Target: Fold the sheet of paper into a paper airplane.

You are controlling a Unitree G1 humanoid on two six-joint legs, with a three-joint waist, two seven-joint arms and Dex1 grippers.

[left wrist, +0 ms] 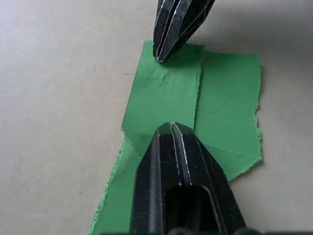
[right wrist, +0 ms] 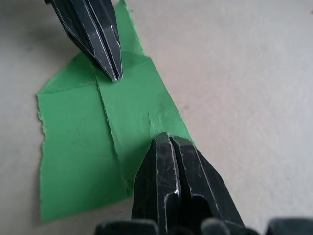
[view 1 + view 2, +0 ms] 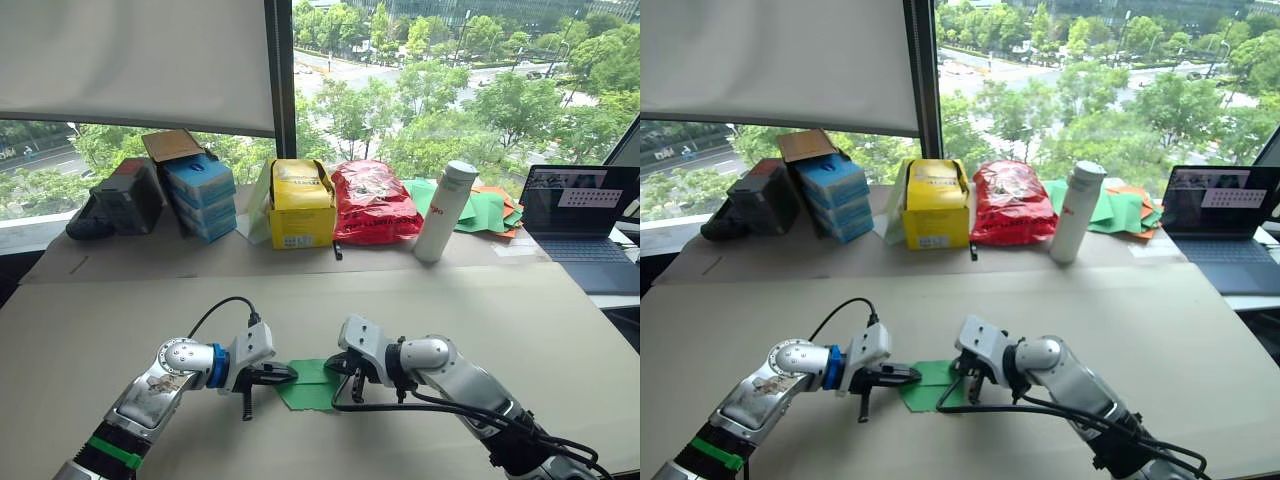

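Note:
The sheet of paper (image 3: 312, 388) lies flat on the beige table between my two arms. It is bright green with ragged edges, and one flap (image 1: 164, 100) is folded over onto it along a centre seam. My left gripper (image 1: 171, 128) is shut, its tip resting on one end of the folded flap. My right gripper (image 2: 168, 138) is also shut and its tip presses the flap's other end. The two grippers point toward each other, with the left gripper (image 3: 292, 376) and the right gripper (image 3: 338, 368) a short gap apart over the paper.
Along the back edge stand a black case (image 3: 120, 200), blue boxes (image 3: 200, 195), a yellow box (image 3: 300, 205), a red bag (image 3: 372, 200), a white bottle (image 3: 445, 212) and a heap of green and orange sheets (image 3: 485, 210). A laptop (image 3: 580, 215) sits at the far right.

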